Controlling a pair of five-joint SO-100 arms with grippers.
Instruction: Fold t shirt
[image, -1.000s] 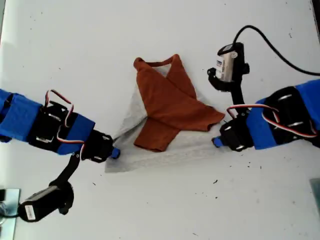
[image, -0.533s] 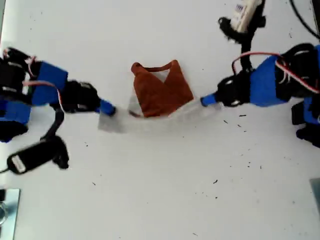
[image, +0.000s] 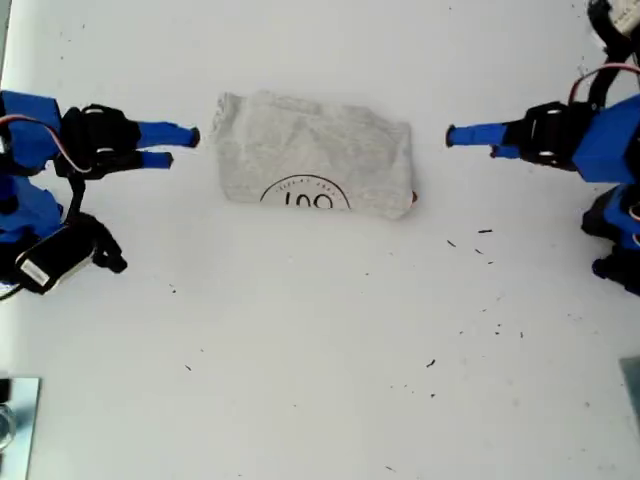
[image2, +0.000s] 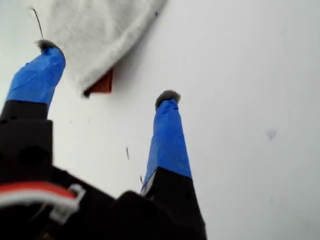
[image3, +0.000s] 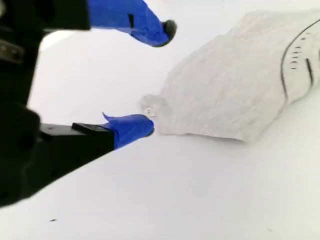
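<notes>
t shirt (image: 315, 150) — soft matt heathered cloth, table (image: 320, 360) — smooth matt white

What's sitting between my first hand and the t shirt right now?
Nothing. In the exterior view, only a bare strip of white table separates my first hand, open, from the folded t shirt.

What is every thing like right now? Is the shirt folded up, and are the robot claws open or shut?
t shirt: folded into a flat grey bundle, print half showing, a bit of orange peeking out at one corner.
my first gripper: open, empty, beside the shirt on the exterior view's right.
my second gripper: open, empty, beside the shirt on the exterior view's left.
table: white, with a few dark specks.
</notes>
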